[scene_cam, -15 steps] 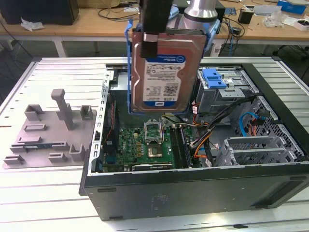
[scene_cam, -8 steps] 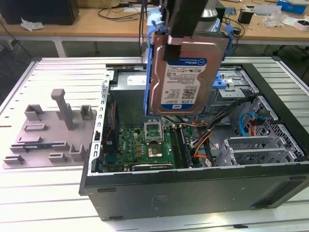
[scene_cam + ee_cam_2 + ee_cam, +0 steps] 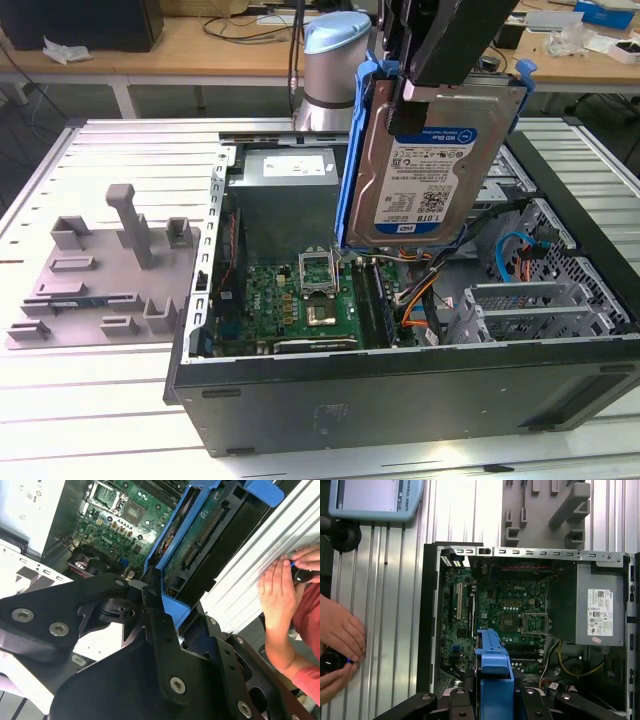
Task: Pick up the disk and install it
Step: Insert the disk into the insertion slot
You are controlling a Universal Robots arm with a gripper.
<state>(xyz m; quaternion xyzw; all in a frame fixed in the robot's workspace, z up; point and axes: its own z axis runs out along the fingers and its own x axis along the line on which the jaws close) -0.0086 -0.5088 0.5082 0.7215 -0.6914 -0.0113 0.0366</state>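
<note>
The gripper (image 3: pixel 432 88) is closed on the disk (image 3: pixel 428 180) at its top edge. The disk hangs upright above the open computer case (image 3: pixel 400 405), toward the exterior view's right. Keep it straight — the cables (image 3: pixel 425 290) seem close underneath.

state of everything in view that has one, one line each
disk: lifted, standing on edge above the open case, not yet installed
gripper: shut on the disk's metal body
computer case: lying on its side, side panel off, inside exposed
grey tray: flat on the table, on the exterior view's left of the case
hand: on the table beside the case
</note>
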